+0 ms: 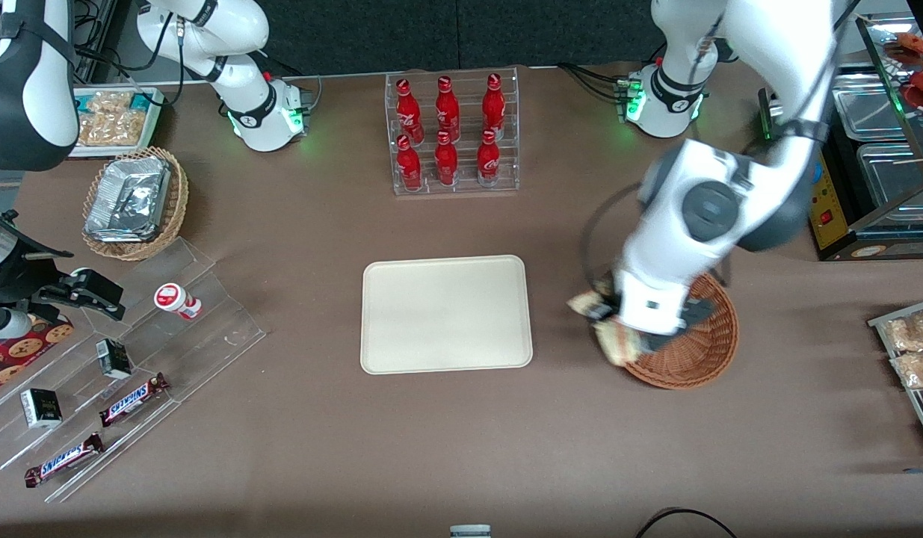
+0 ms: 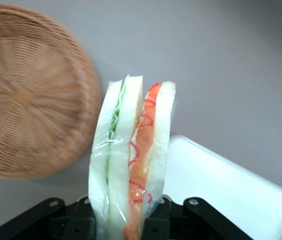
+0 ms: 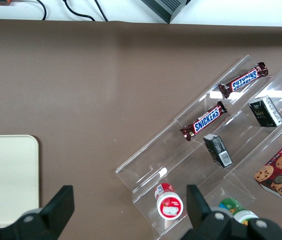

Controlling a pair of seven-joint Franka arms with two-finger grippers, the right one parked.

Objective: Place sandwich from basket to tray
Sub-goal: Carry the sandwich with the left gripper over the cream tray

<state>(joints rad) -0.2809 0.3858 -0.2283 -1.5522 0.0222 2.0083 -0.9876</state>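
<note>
My left gripper point(image 1: 616, 329) is shut on the sandwich point(image 2: 131, 160), a wedge in clear wrap with pale bread, green and orange-red layers. It holds the sandwich point(image 1: 614, 336) in the air over the rim of the reddish-brown wicker basket point(image 1: 700, 351), on the side facing the tray. The basket point(image 2: 26, 100) looks empty in the left wrist view. The cream tray point(image 1: 446, 314) lies flat in the middle of the table, bare; its corner shows in the left wrist view point(image 2: 230, 190) and its edge in the right wrist view point(image 3: 6, 180).
A clear rack of red bottles point(image 1: 452, 134) stands farther from the front camera than the tray. A stepped acrylic rack point(image 1: 117, 373) with candy bars and a tan basket with foil containers point(image 1: 132, 202) lie toward the parked arm's end. Bagged snacks point(image 1: 913, 344) lie toward the working arm's end.
</note>
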